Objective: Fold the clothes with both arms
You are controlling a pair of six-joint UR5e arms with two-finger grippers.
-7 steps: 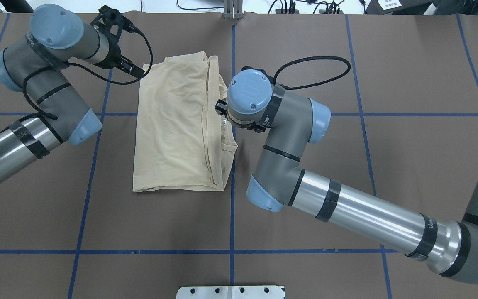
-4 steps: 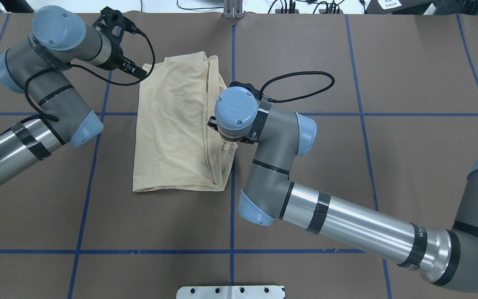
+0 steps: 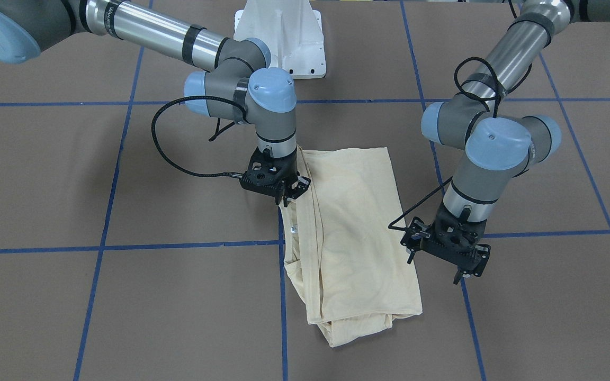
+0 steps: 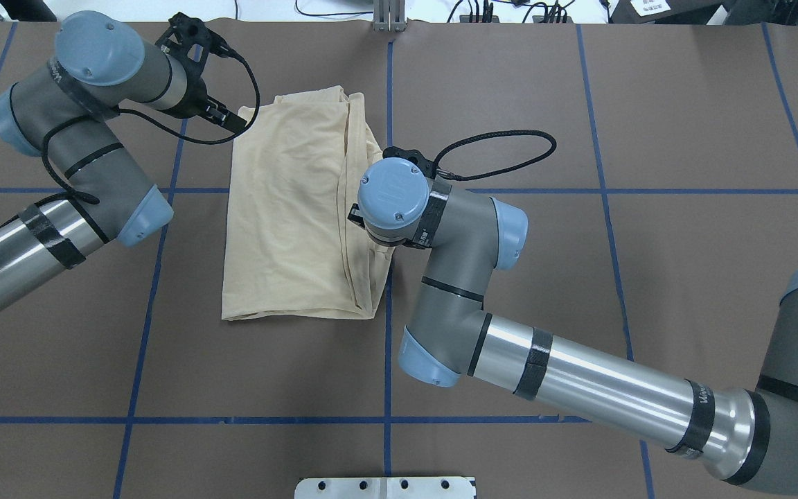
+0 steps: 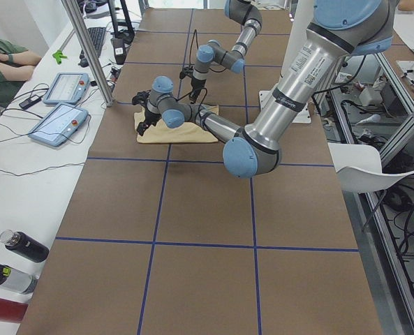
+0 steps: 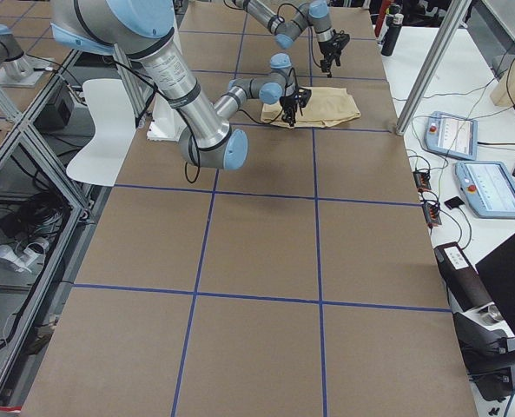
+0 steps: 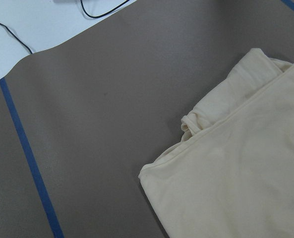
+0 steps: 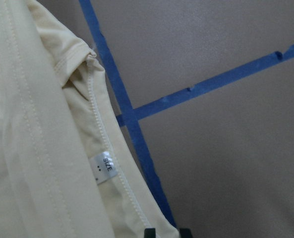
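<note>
On the left of the overhead view, your left gripper point(image 3: 436, 266) hangs just beside the far corner of the T-shirt. Its jaws are spread wide and carry nothing.

At centre, the pale cream T-shirt point(image 4: 288, 215) lies flat on the brown desk point(image 4: 579, 277). It is folded lengthways into one long panel just left of the blue tape line point(image 4: 388, 360), with its layered edges and neckline stacked along the right side.

Expect the shirt to handle as light, thin, limp cloth. It will likely sag between two holds, and its layers may slide apart if you pinch only the top one. The stitched hems and the ribbed neckline look like the firmest places to take it, and a grasp there should go through every layer. The bunched far corner beside your left gripper may need a deeper bite.

To the right, your right gripper point(image 3: 290, 193) is low on the neckline edge, close to the small white label point(image 8: 103, 167). Its wrist camera shows the tips narrowly apart with cream hem between them. They are opening, not clamping the cloth.
</note>
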